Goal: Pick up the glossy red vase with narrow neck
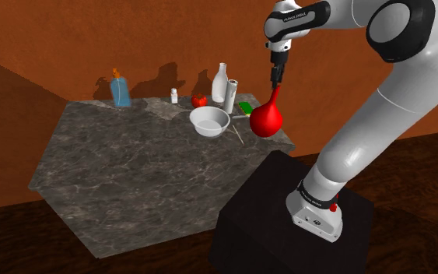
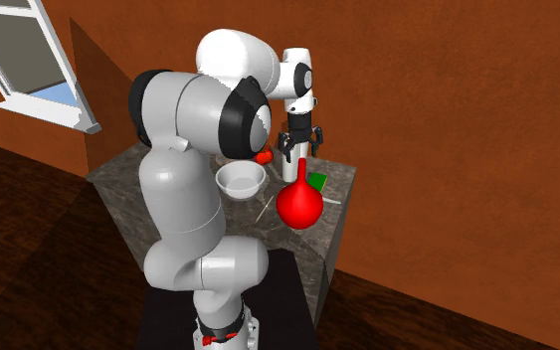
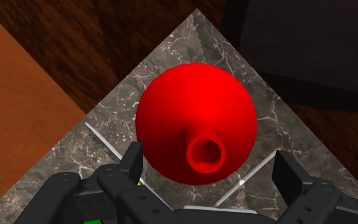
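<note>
The glossy red vase (image 1: 266, 118) has a round body and a thin neck pointing up. It stands near the corner of the dark marble table (image 1: 131, 171) that is closest to the stand. My black gripper (image 1: 276, 78) hangs straight above it, pointing down. In the wrist view the gripper (image 3: 208, 160) is open: its fingers (image 3: 133, 159) stand wide apart on either side of the vase's mouth (image 3: 206, 154) and do not touch the neck. In the second exterior view the gripper (image 2: 301, 152) sits just over the top of the vase (image 2: 299, 207).
A white bowl (image 1: 209, 121) sits just beside the vase, with a thin stick (image 1: 237, 134) between them. Behind stand a white bottle (image 1: 221, 82), a white cylinder (image 1: 230, 93), a small red object (image 1: 199, 100), a green item (image 1: 246, 107), a small shaker (image 1: 174, 96) and a blue spray bottle (image 1: 120, 90). The black stand (image 1: 287, 226) is close by.
</note>
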### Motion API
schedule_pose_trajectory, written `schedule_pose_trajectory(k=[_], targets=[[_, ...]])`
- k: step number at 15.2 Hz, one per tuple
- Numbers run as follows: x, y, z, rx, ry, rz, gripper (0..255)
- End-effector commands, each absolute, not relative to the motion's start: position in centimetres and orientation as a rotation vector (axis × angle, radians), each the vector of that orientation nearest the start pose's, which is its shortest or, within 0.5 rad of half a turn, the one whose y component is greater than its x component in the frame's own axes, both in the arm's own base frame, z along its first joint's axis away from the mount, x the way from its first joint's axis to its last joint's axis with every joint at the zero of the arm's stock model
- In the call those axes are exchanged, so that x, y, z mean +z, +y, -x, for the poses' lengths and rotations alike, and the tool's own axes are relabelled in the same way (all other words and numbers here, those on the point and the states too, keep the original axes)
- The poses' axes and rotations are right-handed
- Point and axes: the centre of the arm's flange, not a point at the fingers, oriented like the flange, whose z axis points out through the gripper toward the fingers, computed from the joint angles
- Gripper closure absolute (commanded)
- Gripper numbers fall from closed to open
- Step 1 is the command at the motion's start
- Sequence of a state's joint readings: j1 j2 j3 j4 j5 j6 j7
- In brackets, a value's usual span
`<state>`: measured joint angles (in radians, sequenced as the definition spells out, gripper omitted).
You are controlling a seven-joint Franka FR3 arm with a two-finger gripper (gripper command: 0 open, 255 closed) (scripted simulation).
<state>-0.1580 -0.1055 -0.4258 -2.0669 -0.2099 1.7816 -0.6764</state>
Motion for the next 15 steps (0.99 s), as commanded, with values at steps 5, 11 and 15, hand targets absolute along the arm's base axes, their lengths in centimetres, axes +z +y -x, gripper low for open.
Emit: schedule_pose_trajectory(k=[5, 11, 15], targets=[[43.2, -29.8, -40.9, 0.384, -0.255, 3.126, 0], [43.2, -29.8, -40.9, 0.384, -0.255, 3.126, 255], [43.2, -29.8, -40.9, 0.384, -0.255, 3.126, 255]])
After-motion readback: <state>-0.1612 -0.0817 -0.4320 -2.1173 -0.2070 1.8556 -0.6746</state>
